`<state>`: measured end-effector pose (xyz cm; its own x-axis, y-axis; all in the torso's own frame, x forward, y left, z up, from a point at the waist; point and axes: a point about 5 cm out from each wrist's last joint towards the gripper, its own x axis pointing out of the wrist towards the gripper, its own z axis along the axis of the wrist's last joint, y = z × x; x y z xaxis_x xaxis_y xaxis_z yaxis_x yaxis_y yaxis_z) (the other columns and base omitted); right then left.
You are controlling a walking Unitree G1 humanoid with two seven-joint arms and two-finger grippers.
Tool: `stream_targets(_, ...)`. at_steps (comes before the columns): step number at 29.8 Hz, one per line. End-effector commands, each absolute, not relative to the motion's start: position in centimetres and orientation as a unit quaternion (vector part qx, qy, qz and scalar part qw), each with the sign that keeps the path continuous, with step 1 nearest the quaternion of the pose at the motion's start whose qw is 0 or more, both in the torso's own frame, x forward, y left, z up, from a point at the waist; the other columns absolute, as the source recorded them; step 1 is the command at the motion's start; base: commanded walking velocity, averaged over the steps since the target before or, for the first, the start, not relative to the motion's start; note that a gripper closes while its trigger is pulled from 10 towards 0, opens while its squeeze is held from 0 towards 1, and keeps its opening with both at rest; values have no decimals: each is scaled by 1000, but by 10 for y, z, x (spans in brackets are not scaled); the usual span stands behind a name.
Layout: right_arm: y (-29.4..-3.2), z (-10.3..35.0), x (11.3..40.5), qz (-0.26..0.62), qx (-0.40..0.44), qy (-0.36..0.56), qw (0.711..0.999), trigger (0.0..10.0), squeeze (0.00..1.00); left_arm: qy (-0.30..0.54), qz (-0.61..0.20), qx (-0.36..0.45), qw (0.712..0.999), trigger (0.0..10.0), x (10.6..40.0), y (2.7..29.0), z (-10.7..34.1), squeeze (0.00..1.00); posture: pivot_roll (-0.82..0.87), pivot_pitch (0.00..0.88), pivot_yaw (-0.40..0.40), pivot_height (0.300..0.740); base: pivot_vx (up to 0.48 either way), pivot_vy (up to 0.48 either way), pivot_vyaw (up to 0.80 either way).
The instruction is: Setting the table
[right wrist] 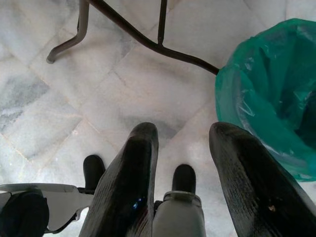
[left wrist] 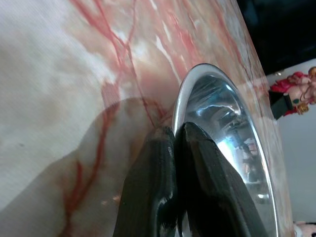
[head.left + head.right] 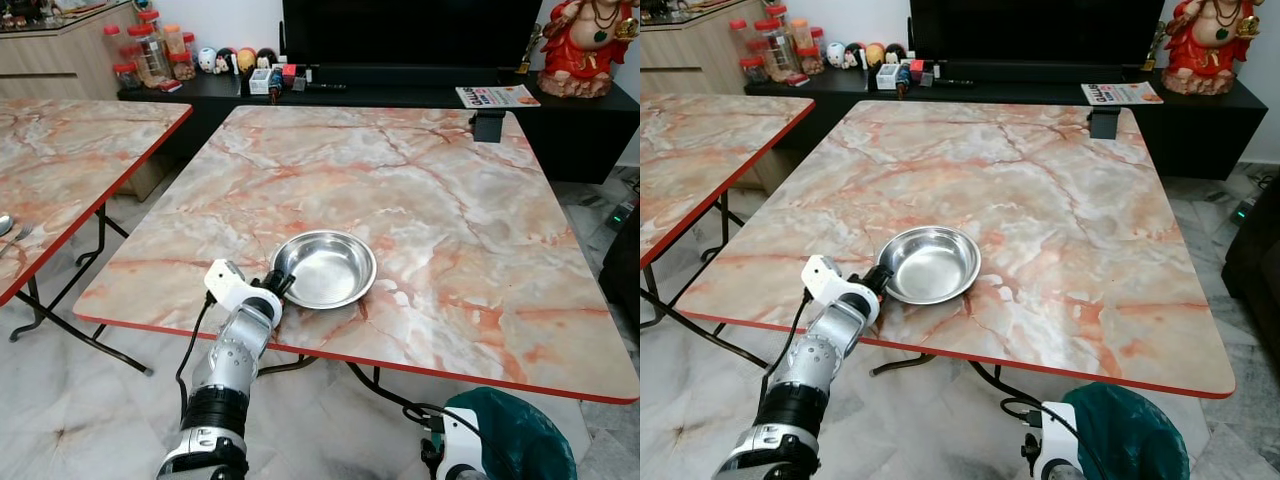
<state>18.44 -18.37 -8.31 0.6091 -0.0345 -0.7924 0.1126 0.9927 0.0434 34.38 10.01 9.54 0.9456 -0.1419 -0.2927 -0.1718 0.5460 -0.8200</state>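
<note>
Marbled counter (image 3: pixel 420 200), glossy pink-veined slab edged in red, square and flat. Near its front edge, resting upright: shallow round steel bowl (image 3: pixel 325 268), mirror-bright, thin-rimmed. Left jaws (image 3: pixel 279 286) pinched tight on that rim, probably to set it in place. Right jaws (image 1: pixel 182 148) spread, idle above tiled floor (image 1: pixel 59 89) beside green bin (image 1: pixel 266 98).

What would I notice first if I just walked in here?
A shiny metal bowl sits near the front edge of the marble-look table, with the left gripper pinching its rim. A red statue stands on the black cabinet behind, and a green-lined bin sits beside the right gripper.
</note>
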Motion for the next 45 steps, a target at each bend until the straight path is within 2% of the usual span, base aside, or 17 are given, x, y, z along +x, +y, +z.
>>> stream_targets(1, -182, -82, 187, -45, 50, 435, 898, 10000, 0, 166, -69, -504, 845, 10000, 354, 43, 131, 0, 13, 0, 59, 740, 0, 0, 0)
stream_targets(12, -179, -82, 188, -44, 52, 435, 898, 10000, 0, 163, -89, -497, 848, 10000, 353, 38, 139, 0, 31, 0, 60, 740, 0, 0, 0)
stream_targets(13, -179, -82, 188, -43, 52, 435, 898, 10000, 0, 164, -87, -495, 849, 10000, 353, 39, 138, 859, 31, 0, 61, 740, 0, 0, 0)
stream_targets(14, -179, -82, 188, -43, 52, 435, 898, 10000, 0, 165, -84, -494, 849, 10000, 353, 41, 137, 1000, 31, 0, 61, 740, 0, 0, 0)
stream_targets(28, -178, -82, 187, -44, 54, 437, 897, 10000, 0, 158, -56, -491, 855, 10000, 354, 61, 134, 1000, 40, 0, 63, 740, 0, 0, 0)
stream_targets(29, -178, -82, 187, -44, 54, 436, 897, 10000, 0, 152, -54, -488, 858, 10000, 354, 64, 135, 686, 41, 0, 63, 740, 0, 0, 0)
stream_targets(30, -178, -82, 187, -43, 54, 437, 897, 10000, 0, 148, -52, -485, 860, 10000, 353, 67, 135, 0, 41, 0, 63, 740, 0, 0, 0)
stream_targets(33, -177, -82, 187, -43, 54, 437, 897, 10000, 0, 141, -39, -483, 863, 10000, 350, 78, 131, 0, 46, 0, 61, 740, 0, 0, 0)
stream_targets(39, -177, -82, 189, -41, 53, 436, 897, 10000, 0, 117, 9, -469, 875, 10000, 337, 118, 120, 0, 63, 0, 54, 740, 0, 0, 0)
stream_targets(40, -177, -82, 189, -41, 52, 436, 897, 10000, 0, 105, 22, -460, 881, 10000, 333, 130, 118, 0, 65, 0, 52, 740, 0, 0, 0)
stream_targets(43, -177, -81, 190, -40, 52, 436, 898, 10000, 0, 84, 36, -442, 892, 10000, 328, 143, 117, 0, 66, 0, 51, 740, 0, 0, 0)
stream_targets(45, -177, -80, 191, -40, 51, 434, 899, 10000, 0, 46, 82, -403, 910, 10000, 322, 170, 116, 0, 69, 0, 49, 740, 0, 0, 0)
